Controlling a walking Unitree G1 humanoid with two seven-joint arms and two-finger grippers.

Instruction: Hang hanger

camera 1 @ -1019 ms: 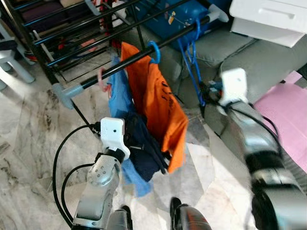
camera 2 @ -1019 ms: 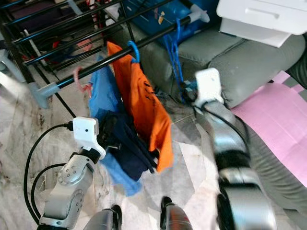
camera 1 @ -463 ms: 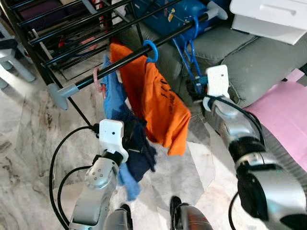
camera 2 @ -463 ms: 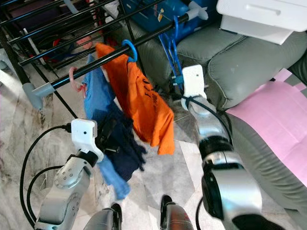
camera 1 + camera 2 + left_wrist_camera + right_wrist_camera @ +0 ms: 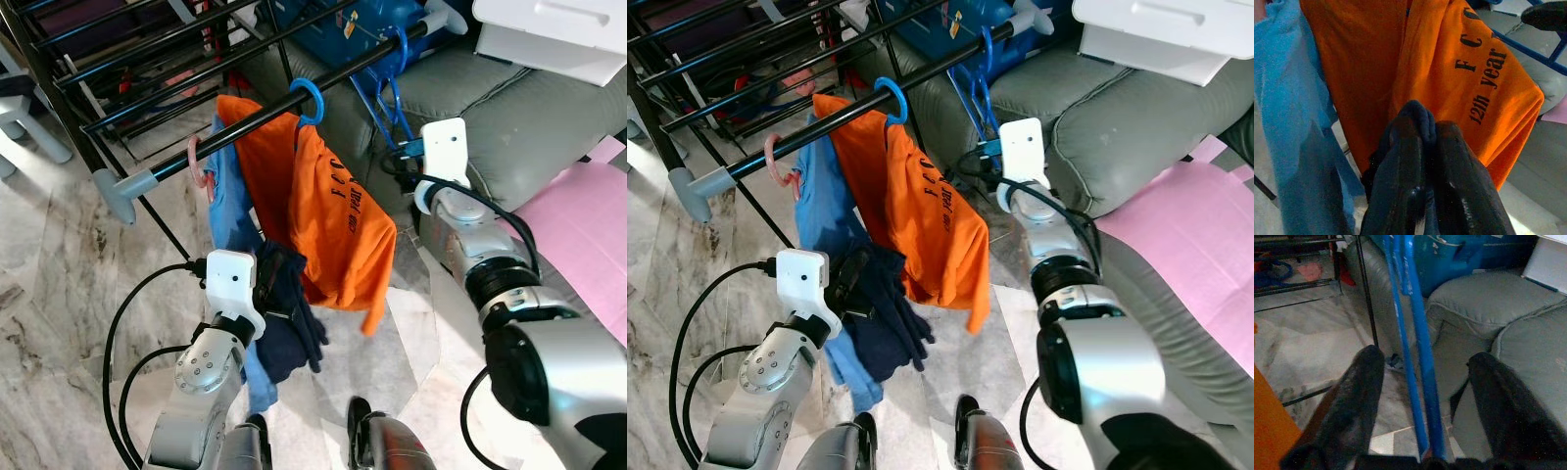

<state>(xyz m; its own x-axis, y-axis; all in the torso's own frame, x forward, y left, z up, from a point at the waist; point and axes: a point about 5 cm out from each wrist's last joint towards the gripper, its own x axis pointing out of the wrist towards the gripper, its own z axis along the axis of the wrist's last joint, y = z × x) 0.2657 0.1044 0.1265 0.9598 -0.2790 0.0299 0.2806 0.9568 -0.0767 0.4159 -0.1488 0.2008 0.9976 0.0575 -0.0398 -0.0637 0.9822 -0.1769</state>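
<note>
Marble floor [image 5: 59,284], grey sofa [image 5: 549,117]. Right gripper [image 5: 1422,396] open w/ blue hanger [image 5: 1413,333] between; left gripper [image 5: 1422,147] pinches navy cloth [image 5: 294,323].

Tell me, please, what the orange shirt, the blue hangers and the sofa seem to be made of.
Orange shirt: soft matte woven or knit fabric, probably cotton; it drapes and folds, with printed black letters.
Blue hangers: thin smooth bars with slight gloss, likely plastic or coated metal.
Sofa: grey leather or imitation leather; smooth, faintly shiny, puffy cushions with seams.
</note>
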